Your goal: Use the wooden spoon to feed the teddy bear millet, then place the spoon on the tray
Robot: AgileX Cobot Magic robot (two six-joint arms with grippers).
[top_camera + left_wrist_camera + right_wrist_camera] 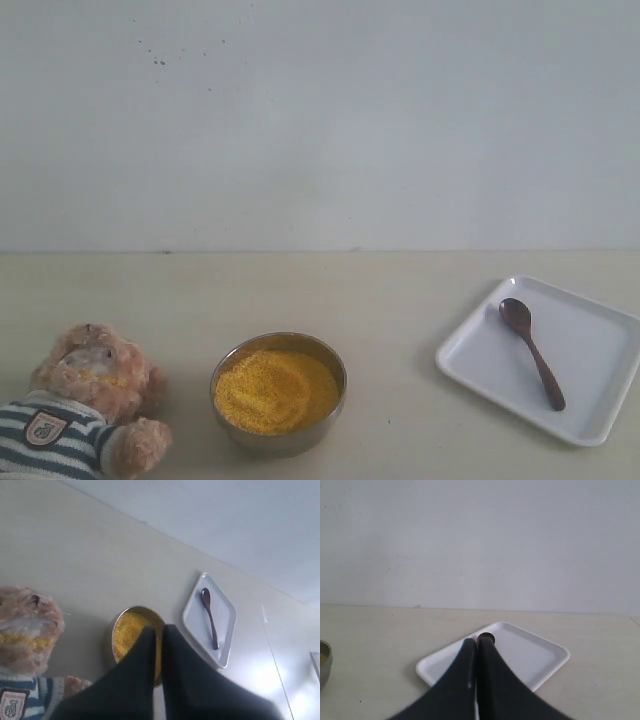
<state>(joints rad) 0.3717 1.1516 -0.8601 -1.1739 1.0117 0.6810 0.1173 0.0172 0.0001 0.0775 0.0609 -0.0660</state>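
The spoon (535,358) lies on the tray (600,345). The millet (272,390) sits beside the bear (95,375). The left fingers (142,655) and the right fingers (462,670) are pressed together, empty.

We log a lab-style test station: a pale cream worktop (400,300) set against a blank white wall (320,120), evenly lit.

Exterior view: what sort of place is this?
Probably a staged tabletop test bench, not a home: a plain beige table against a blank white wall, set with a teddy bear, a bowl of millet and a tray holding a wooden spoon.
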